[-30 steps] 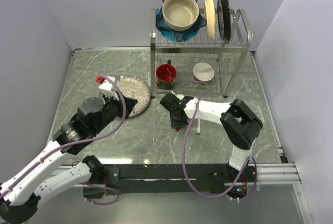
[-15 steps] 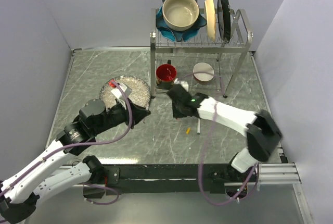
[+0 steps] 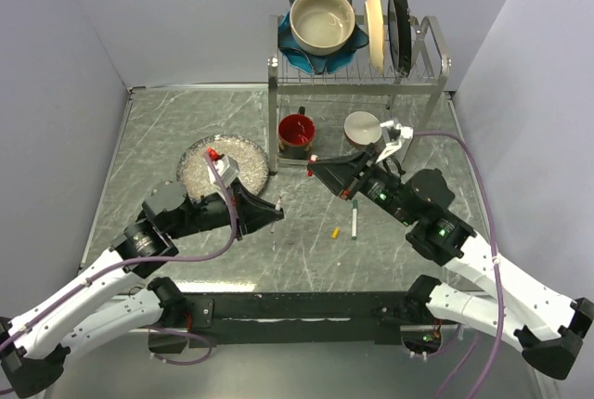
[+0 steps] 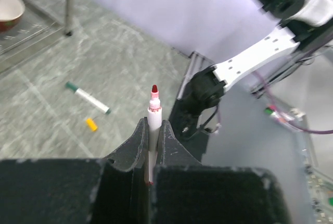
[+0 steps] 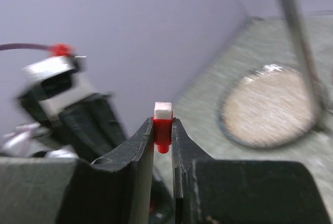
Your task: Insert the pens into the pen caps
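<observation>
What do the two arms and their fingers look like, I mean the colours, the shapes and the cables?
The left arm and the right arm both have white shells between round black joints. A thin purple cable loops along each of them. The wrists are black. The black fingers are wedge-shaped and taper to narrow tips. A small green light glows on the right arm.

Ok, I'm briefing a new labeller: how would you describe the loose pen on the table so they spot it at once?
Find the metal dish rack at the far side of the table. On the tabletop in front of it lies a thin white pen with green ends. Its close neighbour, a yellow cap, is far shorter.
</observation>
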`<state>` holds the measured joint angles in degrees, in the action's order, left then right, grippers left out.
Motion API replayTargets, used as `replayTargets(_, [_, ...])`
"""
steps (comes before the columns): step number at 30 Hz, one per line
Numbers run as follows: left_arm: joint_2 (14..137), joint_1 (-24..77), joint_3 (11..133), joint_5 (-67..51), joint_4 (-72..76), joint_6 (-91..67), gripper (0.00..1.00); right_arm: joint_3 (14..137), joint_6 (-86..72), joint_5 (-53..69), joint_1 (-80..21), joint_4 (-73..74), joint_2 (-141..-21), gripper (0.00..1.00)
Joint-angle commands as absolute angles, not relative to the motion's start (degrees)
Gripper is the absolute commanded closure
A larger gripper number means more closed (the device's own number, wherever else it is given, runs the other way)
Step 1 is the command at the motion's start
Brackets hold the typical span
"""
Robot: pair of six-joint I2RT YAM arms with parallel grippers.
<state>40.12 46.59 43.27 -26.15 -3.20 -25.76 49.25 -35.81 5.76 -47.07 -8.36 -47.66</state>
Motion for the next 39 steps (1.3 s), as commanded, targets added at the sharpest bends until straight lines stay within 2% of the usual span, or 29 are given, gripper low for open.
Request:
replayTargets(1, [40.3,46.7,42.6,-30.5,7.4,-30.6,0.99,46.1,-40.0,13.7,-47.1,-24.8,-45.9,1.00])
replayTargets(14, [39.6,46.8,38.6,-29.7,15.5,-35.6,0.99,41.7,-47.7,17.8,-47.5,-36.7,-49.0,1.00])
replayTargets(39, [39.9,46.8,38.7,-28.7,14.1,-35.2,0.99,42.6,-46.8,15.9,-50.9,-34.3,-52.5,1.00])
